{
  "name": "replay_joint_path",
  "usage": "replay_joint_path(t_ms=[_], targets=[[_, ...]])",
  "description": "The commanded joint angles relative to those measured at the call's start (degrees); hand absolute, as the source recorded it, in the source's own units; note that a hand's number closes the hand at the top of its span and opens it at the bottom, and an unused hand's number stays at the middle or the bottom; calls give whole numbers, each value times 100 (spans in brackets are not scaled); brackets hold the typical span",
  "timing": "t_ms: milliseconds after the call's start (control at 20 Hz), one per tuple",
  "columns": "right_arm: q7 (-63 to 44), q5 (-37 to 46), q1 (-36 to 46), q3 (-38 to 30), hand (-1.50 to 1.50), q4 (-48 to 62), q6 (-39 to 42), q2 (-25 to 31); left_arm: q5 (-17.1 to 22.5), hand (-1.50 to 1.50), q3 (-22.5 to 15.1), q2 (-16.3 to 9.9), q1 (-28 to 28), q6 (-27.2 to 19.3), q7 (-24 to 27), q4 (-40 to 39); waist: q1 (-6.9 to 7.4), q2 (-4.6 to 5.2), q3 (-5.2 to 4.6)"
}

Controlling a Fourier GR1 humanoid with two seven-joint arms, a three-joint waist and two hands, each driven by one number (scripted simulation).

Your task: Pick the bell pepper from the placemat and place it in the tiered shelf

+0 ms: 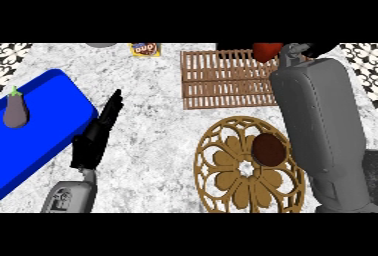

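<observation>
Grey-white marbled counter [155, 145] fills most of the head view, with patterned tile showing at both upper corners. Reaching far up the right side, the right forearm [321, 130] ends at the upper edge, where the right hand [295, 50] is mostly hidden; whether its fingers are curled cannot be told. Just left of that hand a red rounded thing, seemingly the bell pepper [266, 50], sits touching it above the slatted wooden tiered shelf [225, 80]. Below the shelf and left of the forearm lies the round openwork placemat [244, 172], a dark brown round thing on its upper right part.

The left hand [100, 132] lies with fingers straight and pressed together, pointing up. Right of it stretches bare counter up to the placemat's rim. Close at its left runs the edge of a blue board [44, 125] carrying an eggplant [15, 110]. A small packet [145, 49] sits well above it.
</observation>
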State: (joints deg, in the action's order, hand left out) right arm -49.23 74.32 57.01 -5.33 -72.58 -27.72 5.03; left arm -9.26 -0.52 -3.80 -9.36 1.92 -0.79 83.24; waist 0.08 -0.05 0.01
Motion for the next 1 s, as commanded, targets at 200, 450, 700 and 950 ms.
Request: replay_joint_path(t_ms=[200, 450, 700, 950], targets=[[183, -884, -88, -24, -150, -795, 325, -59, 129, 0, 99, -127, -47, 176, -170, 116, -6, -5, -1], [-11, -1086, 442, -377, -150, -835, 164, 97, -48, 0, 24, 75, -64, -93, 14, -41, 1, 5, -3], [-499, -1090, 611, -868, -150, -1799, -107, 229, 17, 0, 115, -135, 149, 77, 95, -16, -34, -27, -3], [-1231, -1118, 381, -1412, -150, -2874, 942, 775, -4, 0, 15, -22, 343, 45, 221, 36, -115, -55, -2]])
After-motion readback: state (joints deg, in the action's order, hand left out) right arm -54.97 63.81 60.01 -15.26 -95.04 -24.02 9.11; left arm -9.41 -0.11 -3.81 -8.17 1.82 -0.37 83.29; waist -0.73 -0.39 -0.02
